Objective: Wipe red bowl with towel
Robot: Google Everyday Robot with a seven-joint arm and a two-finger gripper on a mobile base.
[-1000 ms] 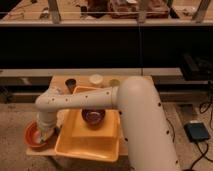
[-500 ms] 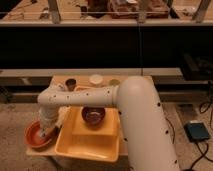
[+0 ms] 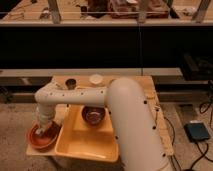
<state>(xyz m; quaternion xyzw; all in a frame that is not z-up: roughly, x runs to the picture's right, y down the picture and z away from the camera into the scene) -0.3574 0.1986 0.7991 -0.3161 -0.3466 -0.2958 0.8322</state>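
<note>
Wide orange-red bowl (image 3: 42,138) at front-left table corner, just beside yellow plastic tray (image 3: 85,142); gripper (image 3: 42,131) down inside bowl, fingers closed; towel not discernible; small dark bowl (image 3: 93,114) in tray.

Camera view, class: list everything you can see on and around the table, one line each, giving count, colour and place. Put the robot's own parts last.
red bowl: one, orange-red, front left corner of the table.
towel: one, greyish, inside the red bowl under the gripper.
yellow tray: one, yellow, front centre of the table.
dark bowl: one, dark brown, in the yellow tray.
small dark cup: one, dark, back of the table.
pale cup: one, whitish, back of the table.
table: one, light wood, centre.
foot pedal: one, dark, floor at right.
arm: one, white, reaching left.
gripper: one, white, down in the red bowl, jaws shut on the towel.
</note>
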